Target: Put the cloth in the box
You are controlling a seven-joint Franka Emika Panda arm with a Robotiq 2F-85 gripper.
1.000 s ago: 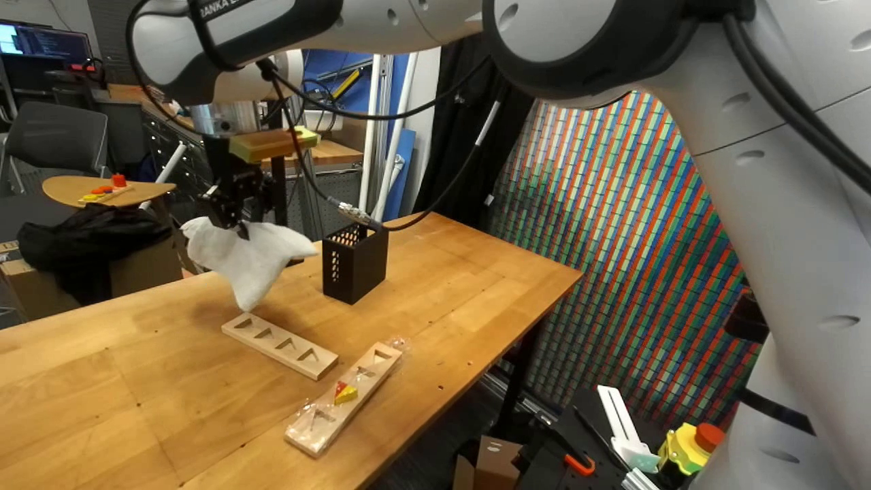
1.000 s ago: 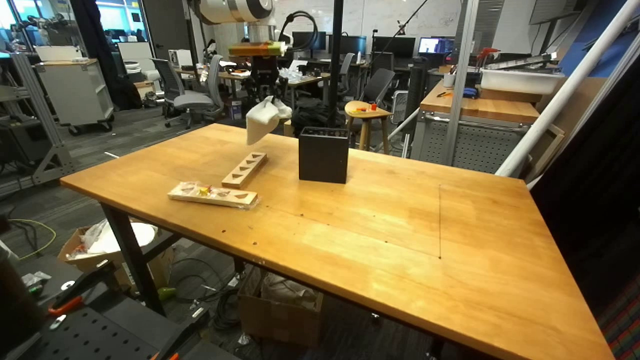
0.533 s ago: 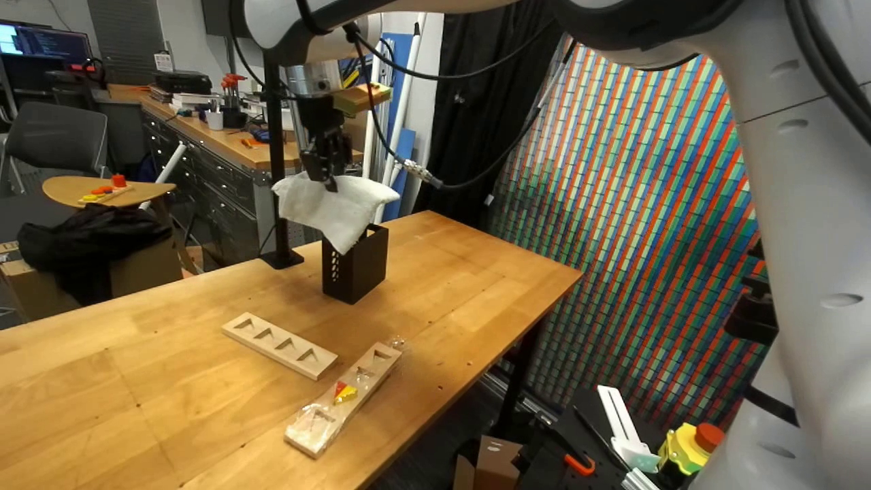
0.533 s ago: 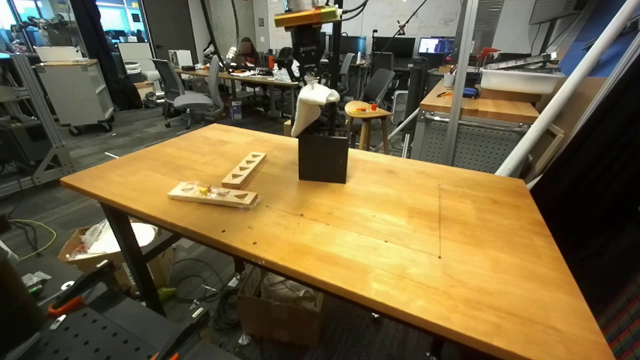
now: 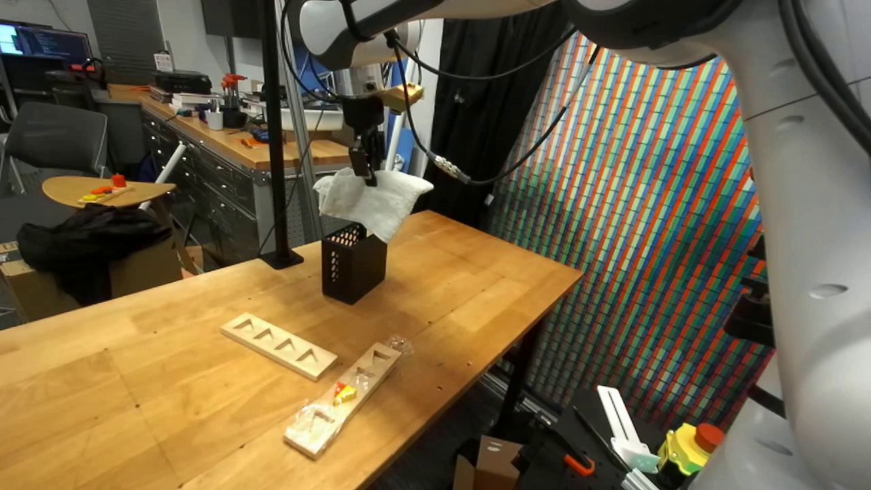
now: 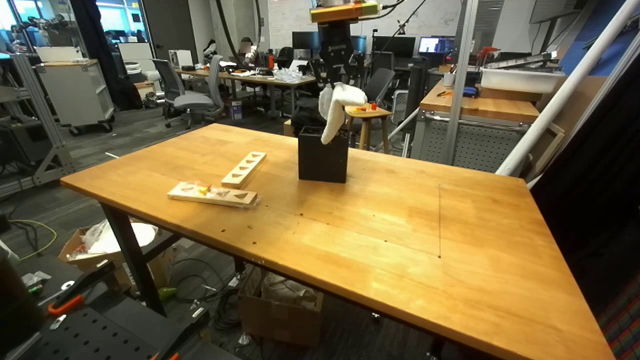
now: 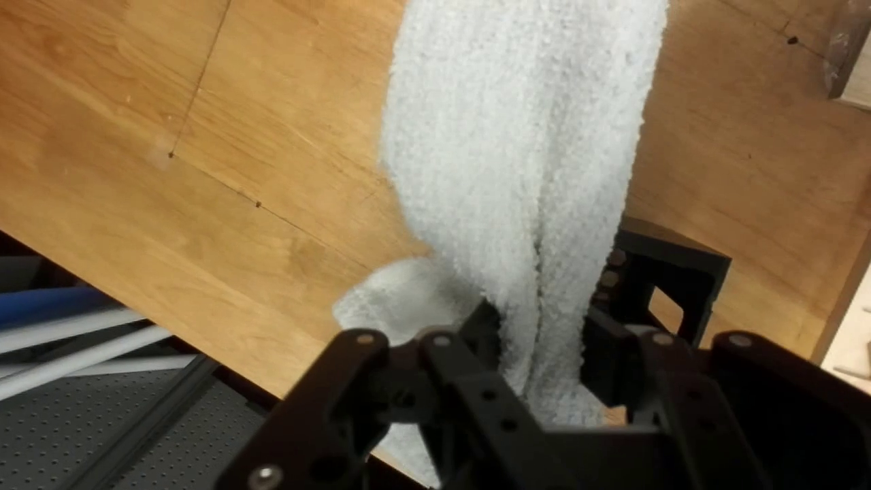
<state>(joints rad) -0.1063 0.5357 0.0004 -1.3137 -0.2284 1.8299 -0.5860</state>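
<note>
The white cloth (image 5: pixel 374 207) hangs in folds from my gripper (image 5: pixel 371 180) above the black box (image 5: pixel 354 267). The gripper (image 6: pixel 334 84) is shut on the cloth (image 6: pixel 343 106) near its middle. The box (image 6: pixel 323 160) stands upright on the table. In both exterior views the cloth's lowest corner overlaps the box's top edge; whether it touches cannot be told. In the wrist view the cloth (image 7: pixel 517 136) runs between the two fingers (image 7: pixel 543 347), and the box (image 7: pixel 674 248) shows to the right, below the cloth, its opening partly hidden by cloth and fingers.
Two pale wooden slotted strips (image 5: pixel 279 346) (image 5: pixel 343 400) lie on the wooden table (image 6: pixel 380 220); one is wrapped in clear plastic. A black post (image 5: pixel 275 170) stands at the table's far edge beside the box. A cable (image 5: pixel 517 170) loops beside the arm.
The gripper has carried the cloth toward the box, rightward in both exterior views, from above the table near a strip to above the box. The box and strips have not moved.
</note>
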